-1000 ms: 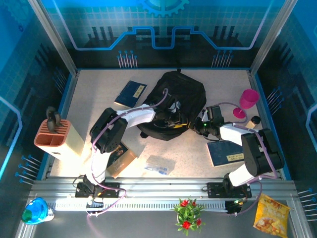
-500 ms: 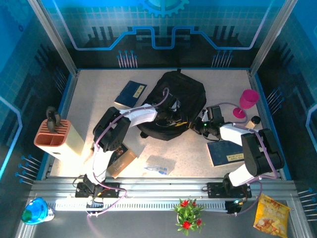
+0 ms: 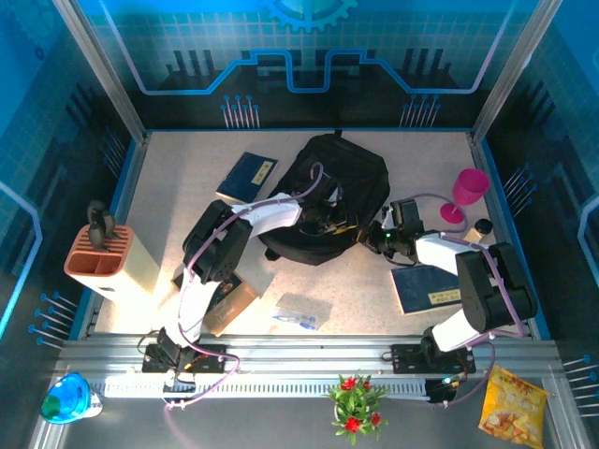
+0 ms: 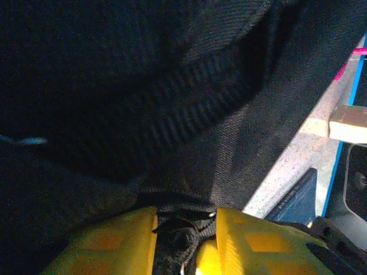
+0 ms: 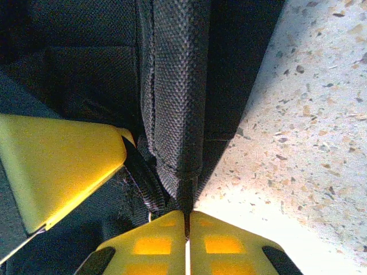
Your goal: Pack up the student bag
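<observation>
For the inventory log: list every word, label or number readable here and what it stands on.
No text is legible.
On the far blue book: gold label, too small to read.
On the near blue book: gold label, too small to read.
On the yellow snack packet: print too small to read.

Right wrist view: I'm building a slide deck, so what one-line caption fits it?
Right hand pinching a stitched fabric edge of the black student bag beside the speckled table.
</observation>
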### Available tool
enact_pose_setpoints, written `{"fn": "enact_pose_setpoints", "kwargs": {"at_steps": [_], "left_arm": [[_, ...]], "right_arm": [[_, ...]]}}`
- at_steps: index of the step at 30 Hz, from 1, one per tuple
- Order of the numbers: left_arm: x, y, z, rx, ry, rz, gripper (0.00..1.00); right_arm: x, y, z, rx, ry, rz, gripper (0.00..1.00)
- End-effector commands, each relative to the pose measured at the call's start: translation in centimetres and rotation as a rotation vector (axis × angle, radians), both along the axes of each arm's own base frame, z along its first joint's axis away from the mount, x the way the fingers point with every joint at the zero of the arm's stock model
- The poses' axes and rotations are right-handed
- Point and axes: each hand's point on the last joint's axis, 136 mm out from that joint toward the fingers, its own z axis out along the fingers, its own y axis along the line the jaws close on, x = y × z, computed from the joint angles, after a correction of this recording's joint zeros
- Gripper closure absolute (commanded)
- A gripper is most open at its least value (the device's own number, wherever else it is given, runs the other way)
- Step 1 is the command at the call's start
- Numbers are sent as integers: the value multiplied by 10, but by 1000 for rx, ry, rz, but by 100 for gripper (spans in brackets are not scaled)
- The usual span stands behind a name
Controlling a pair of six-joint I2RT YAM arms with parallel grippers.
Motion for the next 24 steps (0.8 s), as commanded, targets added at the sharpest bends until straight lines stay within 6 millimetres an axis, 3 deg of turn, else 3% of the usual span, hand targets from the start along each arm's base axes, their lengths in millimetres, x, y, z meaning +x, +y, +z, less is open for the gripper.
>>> {"fn": "enact_pose_setpoints", "kwargs": {"at_steps": [1, 9, 24], "left_arm": [[3, -2, -3, 32, -11, -3, 66], [14, -2, 27, 36, -120, -40, 67], [15, -11, 3, 46, -66, -52, 68]], "right_arm": [[-7, -5, -7, -5, 33, -11, 90], [-3, -6, 1, 5, 11, -15, 90], [-3, -6, -1, 17, 18, -16, 90]]}}
